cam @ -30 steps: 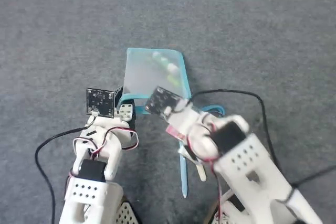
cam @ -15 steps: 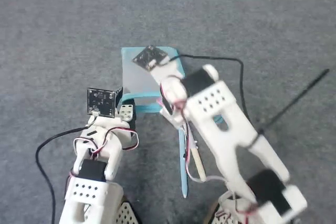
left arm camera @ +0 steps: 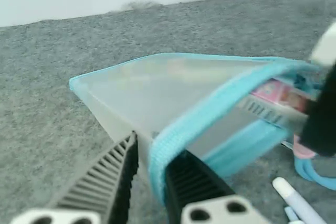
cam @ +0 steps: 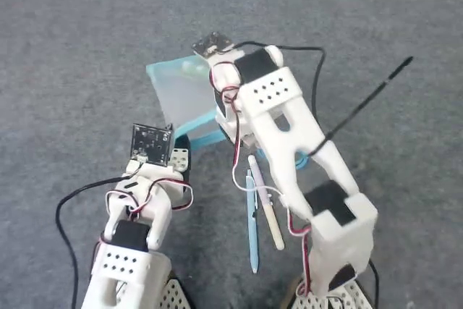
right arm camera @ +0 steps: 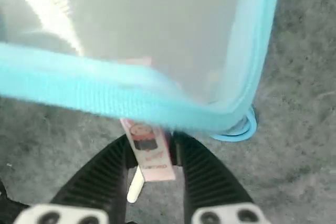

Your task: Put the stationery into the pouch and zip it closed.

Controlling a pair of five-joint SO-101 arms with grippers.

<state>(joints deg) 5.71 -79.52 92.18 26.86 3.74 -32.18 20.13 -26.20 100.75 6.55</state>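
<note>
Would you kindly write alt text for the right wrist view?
The right gripper holds a small pink item between its black fingers, right at the blue zip edge of a translucent pouch, with grey carpet beneath.

The right hand (right arm camera: 153, 144) clamps a pink-labelled stationery piece (right arm camera: 149, 153) at the blue edge of the pouch (right arm camera: 157, 40).

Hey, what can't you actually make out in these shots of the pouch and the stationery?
High view: the right arm covers the pouch mouth.
Right wrist view: the pouch rim hides the far end of the pink item in the right hand.
Left wrist view: the picture edge cuts off the pen.
Both wrist views: the frosted wall blurs the contents.
</note>
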